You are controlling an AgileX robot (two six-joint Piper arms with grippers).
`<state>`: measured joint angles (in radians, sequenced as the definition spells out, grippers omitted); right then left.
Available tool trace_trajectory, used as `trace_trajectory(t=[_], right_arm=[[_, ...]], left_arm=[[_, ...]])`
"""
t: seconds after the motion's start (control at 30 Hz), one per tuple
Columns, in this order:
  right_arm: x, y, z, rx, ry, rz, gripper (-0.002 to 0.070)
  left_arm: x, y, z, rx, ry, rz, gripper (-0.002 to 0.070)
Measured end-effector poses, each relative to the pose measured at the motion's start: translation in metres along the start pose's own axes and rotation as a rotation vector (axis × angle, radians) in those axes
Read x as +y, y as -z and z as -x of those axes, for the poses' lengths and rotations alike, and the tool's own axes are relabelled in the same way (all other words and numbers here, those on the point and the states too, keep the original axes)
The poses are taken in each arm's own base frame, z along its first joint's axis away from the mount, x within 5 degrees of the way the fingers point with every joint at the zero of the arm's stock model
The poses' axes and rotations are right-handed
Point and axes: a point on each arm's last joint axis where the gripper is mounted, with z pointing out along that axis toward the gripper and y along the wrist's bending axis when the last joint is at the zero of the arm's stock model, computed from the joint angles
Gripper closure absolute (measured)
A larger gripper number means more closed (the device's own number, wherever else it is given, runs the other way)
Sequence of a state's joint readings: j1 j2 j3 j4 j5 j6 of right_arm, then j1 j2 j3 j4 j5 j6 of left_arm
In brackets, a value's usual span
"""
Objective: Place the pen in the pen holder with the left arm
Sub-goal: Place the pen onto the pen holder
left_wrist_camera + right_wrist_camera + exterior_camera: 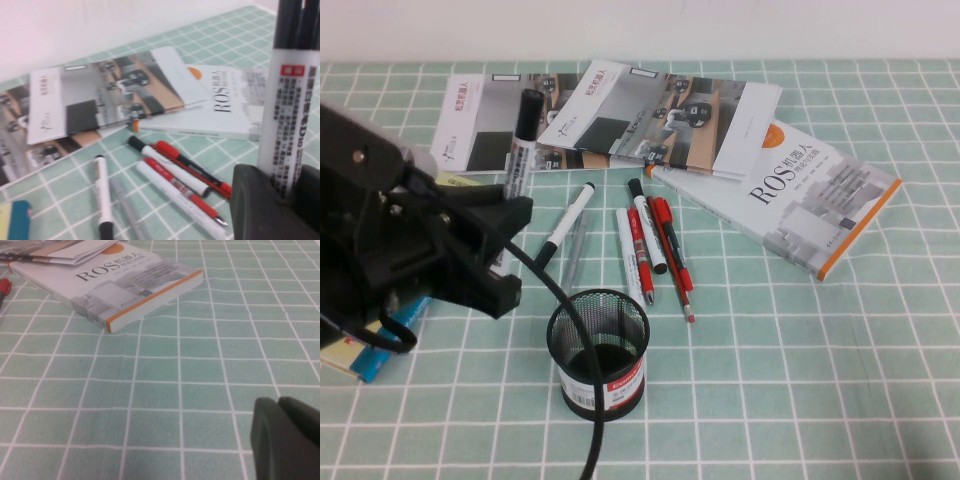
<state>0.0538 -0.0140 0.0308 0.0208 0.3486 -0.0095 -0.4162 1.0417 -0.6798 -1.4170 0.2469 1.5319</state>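
High view: my left gripper [505,235] has its fingers clamped on the pen [521,140], held cap-up and clear of the desk [800,380]; the pen holder [598,352] stands nearer the camera, to the right of the fingers, empty as far as I can tell; right gripper absent.

Left wrist view: barrel seated between the fingers [260,200]; I judge it must stay vertical, centred over the rim before lowering.

Right wrist view: right gripper [287,432], fingers closed, holding nothing.

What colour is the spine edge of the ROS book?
Orange, clearest on the ROS book in the right wrist view.
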Motion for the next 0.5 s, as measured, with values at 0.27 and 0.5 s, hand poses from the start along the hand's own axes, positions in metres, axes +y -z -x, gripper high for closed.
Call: trace_trajectory(t=[0.27,0.5], right_arm=[[0.0,0.0,0.0,0.0,0.0,0.0,0.0696],[0.0,0.0,0.0,0.0,0.0,0.0,0.0696]], left_arm=[[0.0014,-0.0014,-0.0008,0.005,0.03,0.016,0.0567],[-0.0031,-0.0043,-0.003,0.035,0.08,0.092,0.0567]])
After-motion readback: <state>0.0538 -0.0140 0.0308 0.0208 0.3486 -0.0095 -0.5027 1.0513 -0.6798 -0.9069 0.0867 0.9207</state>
